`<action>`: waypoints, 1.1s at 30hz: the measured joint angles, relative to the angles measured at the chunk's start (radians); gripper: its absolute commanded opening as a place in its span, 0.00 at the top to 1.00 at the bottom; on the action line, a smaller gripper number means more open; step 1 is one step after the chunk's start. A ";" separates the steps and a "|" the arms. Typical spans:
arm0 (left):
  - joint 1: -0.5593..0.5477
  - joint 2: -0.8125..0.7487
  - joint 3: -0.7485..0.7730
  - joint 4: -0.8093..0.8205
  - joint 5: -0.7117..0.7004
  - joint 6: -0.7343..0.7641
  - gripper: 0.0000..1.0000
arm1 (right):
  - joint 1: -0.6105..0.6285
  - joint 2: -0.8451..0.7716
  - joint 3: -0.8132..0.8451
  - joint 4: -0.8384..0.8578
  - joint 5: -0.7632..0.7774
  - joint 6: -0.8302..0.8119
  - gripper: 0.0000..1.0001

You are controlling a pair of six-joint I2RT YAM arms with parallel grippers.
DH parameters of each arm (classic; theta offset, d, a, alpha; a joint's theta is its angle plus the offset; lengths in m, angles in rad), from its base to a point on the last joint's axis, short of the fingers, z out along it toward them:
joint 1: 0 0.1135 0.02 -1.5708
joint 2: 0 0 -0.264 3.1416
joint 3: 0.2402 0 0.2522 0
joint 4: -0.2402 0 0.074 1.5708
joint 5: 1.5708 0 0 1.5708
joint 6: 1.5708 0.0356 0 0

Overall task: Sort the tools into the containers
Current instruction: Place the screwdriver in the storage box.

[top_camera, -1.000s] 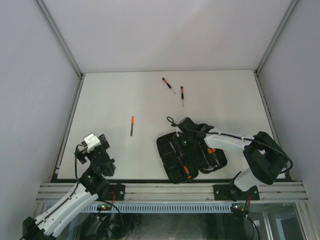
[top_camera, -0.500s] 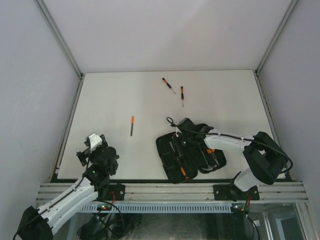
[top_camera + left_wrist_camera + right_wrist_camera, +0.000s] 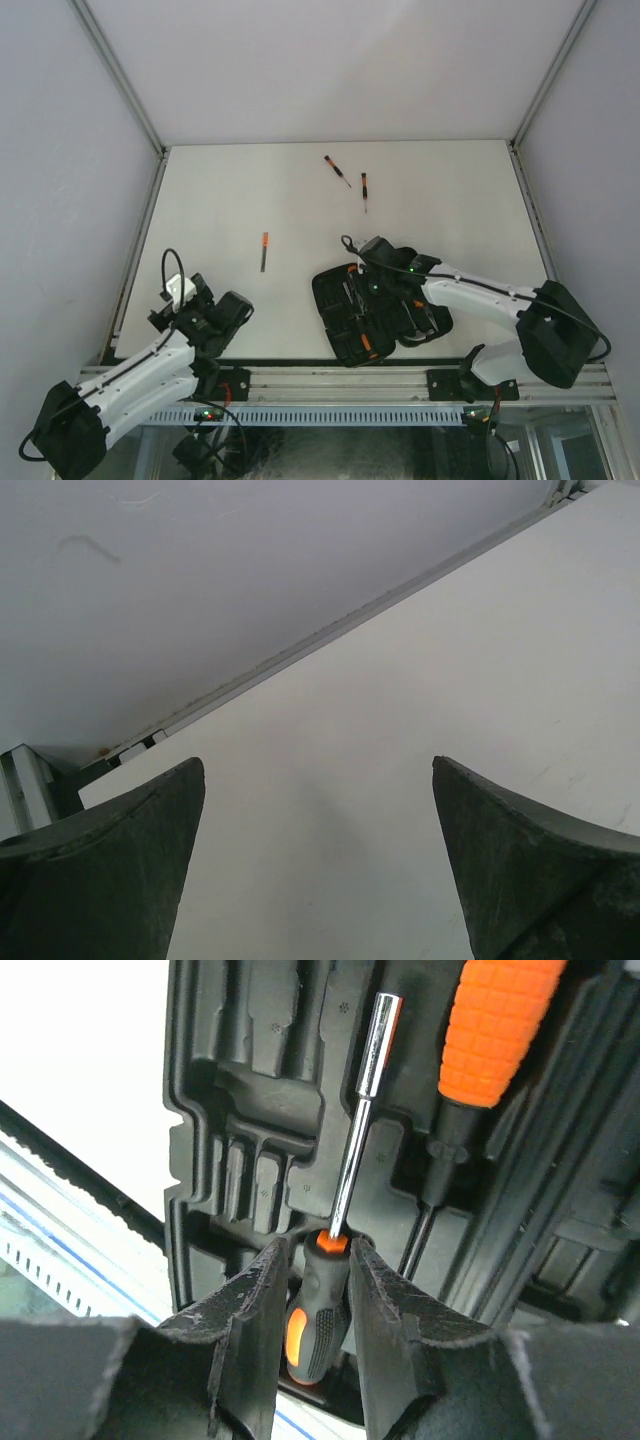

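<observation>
The black tool case (image 3: 335, 292) lies open near the table's front edge, right of centre. My right gripper (image 3: 372, 284) hangs over its left half. In the right wrist view its jaws (image 3: 315, 1250) stand slightly apart on either side of a nut driver's black-and-orange handle (image 3: 318, 1325), which rests in a moulded slot of the case (image 3: 240, 1090); its shiny shaft (image 3: 352, 1160) points away. A larger orange-handled screwdriver (image 3: 495, 1020) lies in the neighbouring slot. My left gripper (image 3: 172, 300) is wide open and holds nothing (image 3: 318, 770), low over bare table at the front left.
Three small screwdrivers lie loose on the white table: one (image 3: 264, 250) left of the case, two (image 3: 337, 170) (image 3: 365, 190) near the back. The table's left edge rail (image 3: 300, 655) and grey wall are close to the left gripper.
The right jaws have begun to open over the nut driver's handle, which is still in its slot. The left arm has turned its wrist a little, its gripper staying almost in place.
</observation>
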 measured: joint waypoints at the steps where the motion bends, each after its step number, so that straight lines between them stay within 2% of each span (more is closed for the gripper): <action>1: -0.007 0.003 0.001 -0.061 -0.001 -0.072 0.01 | 0.000 -0.018 0.000 -0.010 0.003 0.000 0.68; 7: -0.036 0.034 0.004 -0.239 0.001 -0.276 0.00 | 0.000 -0.117 0.000 -0.042 0.026 0.000 0.68; 16: -0.038 0.169 0.054 -0.443 0.001 -0.555 0.00 | 0.006 -0.119 0.000 -0.064 0.035 0.002 0.68; 22: -0.038 0.322 0.107 -0.610 0.001 -0.780 0.00 | 0.011 -0.107 0.000 -0.063 0.034 0.009 0.68; 27: -0.042 0.481 0.180 -0.699 -0.002 -0.878 0.00 | 0.011 -0.093 0.000 -0.061 0.034 0.013 0.68; 30: -0.061 0.480 0.176 -0.763 -0.002 -0.910 0.00 | 0.011 -0.092 0.000 -0.060 0.033 0.016 0.68; 33: -0.115 0.381 0.133 -0.801 -0.003 -0.928 0.00 | 0.011 -0.092 0.000 -0.060 0.034 0.017 0.68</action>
